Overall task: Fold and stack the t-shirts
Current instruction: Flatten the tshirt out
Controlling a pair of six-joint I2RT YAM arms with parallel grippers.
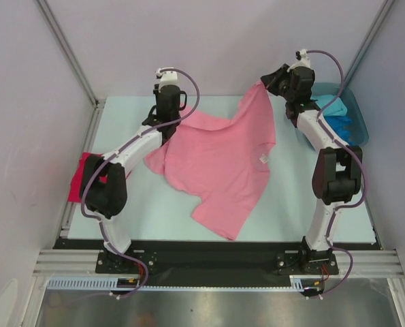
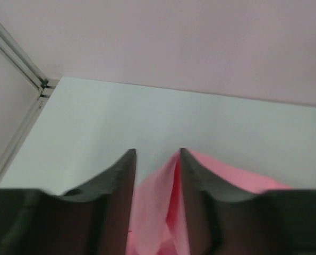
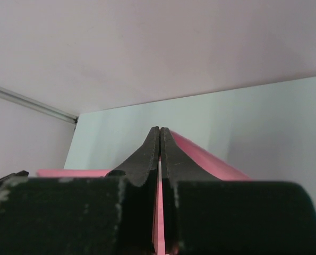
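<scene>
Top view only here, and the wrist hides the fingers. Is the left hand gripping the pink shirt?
Observer: No. In the left wrist view the left hand has its fingers apart, and the pink shirt hangs loosely in the gap, against one finger only.
Operator: And the right hand, up at the far corner?
Observer: In the right wrist view the right hand is pressed shut, with a thin pink edge of cloth pinched between its fingers.
</scene>
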